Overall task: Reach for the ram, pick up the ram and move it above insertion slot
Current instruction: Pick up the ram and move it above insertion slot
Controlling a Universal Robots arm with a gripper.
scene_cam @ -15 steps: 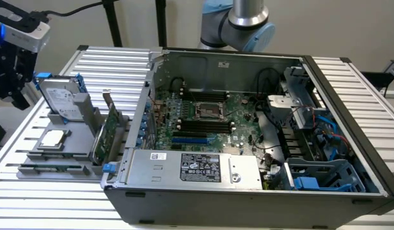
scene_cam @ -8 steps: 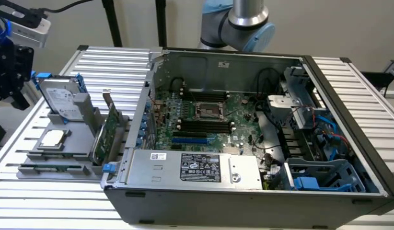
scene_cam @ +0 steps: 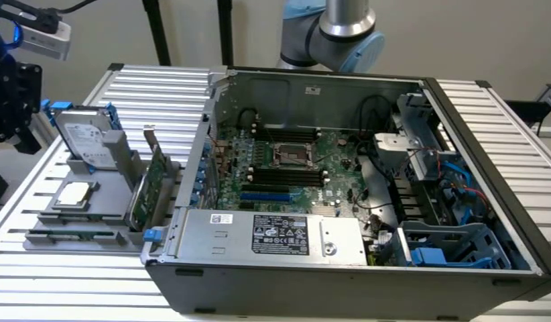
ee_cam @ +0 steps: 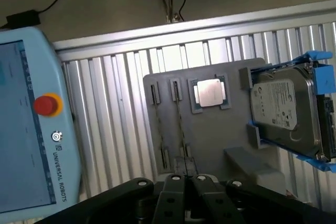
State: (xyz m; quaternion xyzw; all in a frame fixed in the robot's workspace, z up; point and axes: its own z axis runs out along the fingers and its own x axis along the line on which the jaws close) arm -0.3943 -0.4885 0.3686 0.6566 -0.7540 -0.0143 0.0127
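The ram [scene_cam: 72, 235] stands on edge in a slot of the gray holder [ee_cam: 210, 140], with nothing touching it. The gripper [ee_cam: 185, 181] has its fingers pressed together on nothing. In the wrist view it hangs near the holder's edge, roughly in line with two narrow slots and apart from everything on the holder. Just past its tips those slots run across the holder as two thin lines. The stick shows there edge-on [ee_cam: 181, 124], and I cannot tell whether one slot or both are filled.

Further along the holder a square processor chip [ee_cam: 209, 92] lies in its recess. At the end farthest from the ram, a hard drive [ee_cam: 286, 111] leans in a blue bracket. A larger green card [scene_cam: 155, 181] stands on the holder's side nearest the open computer case [scene_cam: 347, 288]. The motherboard [scene_cam: 338, 144] in that case carries the dark memory slots [scene_cam: 285, 176]. A teach pendant [ee_cam: 31, 129] lies beyond the holder's ram end.

By its look the stick should be light and stiff, but thin and brittle, with smooth faces that could slide under a weak pinch. The soundest hold seems to be the middle of its upper long edge, with the pads on the two flat faces and clear of the contact edge down in the slot. A grip near one end would likely let it tilt.
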